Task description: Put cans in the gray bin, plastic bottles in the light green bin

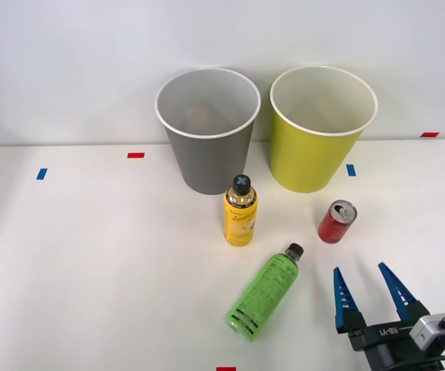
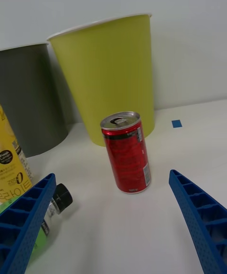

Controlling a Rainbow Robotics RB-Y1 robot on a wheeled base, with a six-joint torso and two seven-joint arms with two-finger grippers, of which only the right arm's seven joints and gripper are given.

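Standing upright on the white table, the red can waits near the yellow-green bin. The right gripper sits low, close to the can, with its two blue fingers spread wide and nothing between them. It looks lined up so the can can fit in the gap. The gray bin is where the can should go. The yellow bottle stands by that bin, and the green bottle lies on its side.

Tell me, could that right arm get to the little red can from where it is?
Probably yes. The right gripper is open and the red can stands upright just ahead of it, with bare table between. The green bottle lies off to the side.
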